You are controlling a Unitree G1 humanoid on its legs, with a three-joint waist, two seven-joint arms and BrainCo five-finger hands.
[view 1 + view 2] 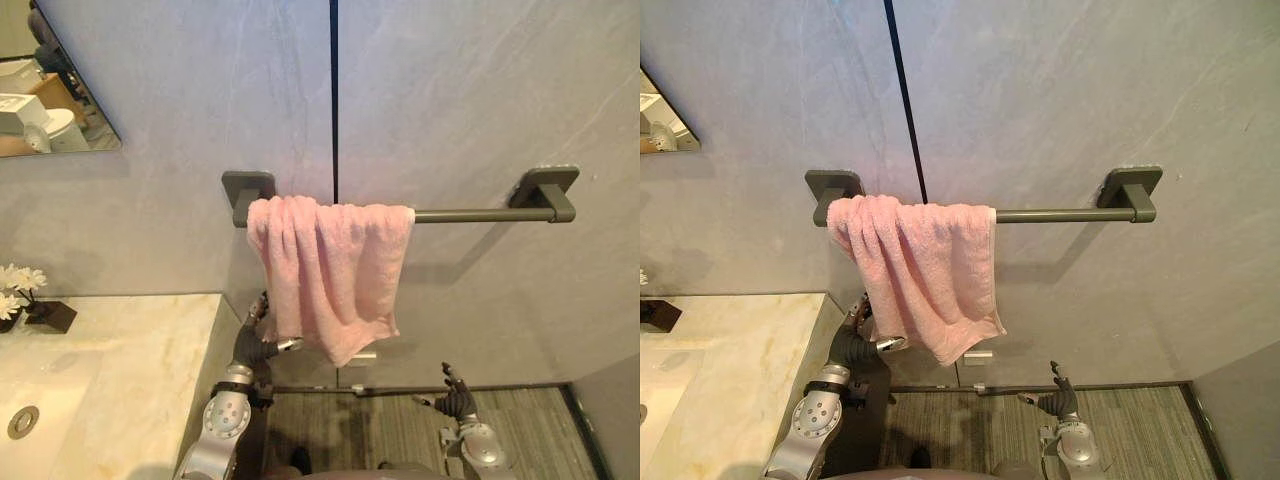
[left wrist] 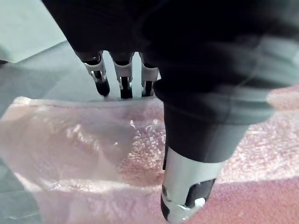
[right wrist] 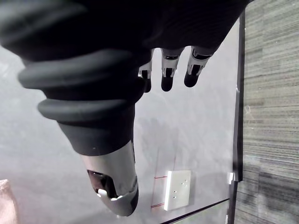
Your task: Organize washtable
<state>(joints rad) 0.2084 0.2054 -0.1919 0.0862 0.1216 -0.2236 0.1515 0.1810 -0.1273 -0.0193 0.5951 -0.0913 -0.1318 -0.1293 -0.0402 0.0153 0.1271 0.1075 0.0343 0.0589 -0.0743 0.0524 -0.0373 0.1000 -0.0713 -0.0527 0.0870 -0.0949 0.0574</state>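
Grey wall panels rise behind a marble tabletop [image 1: 130,370] at the near left. Beside its right edge the left robot hand [image 1: 255,340] is open, fingers straight and thumb apart, its fingertips [image 2: 125,88] at the lower left edge of the pink towel [image 1: 330,265], which hangs bunched over the left half of the dark towel bar [image 1: 480,214]. The right robot hand [image 1: 455,398] hangs low at the right above the floor [image 1: 540,425], fingers relaxed and holding nothing.

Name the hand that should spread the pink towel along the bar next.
Left, probably. The left hand is right at the lower edge of the pink towel; the right hand hangs lower, apart from it.
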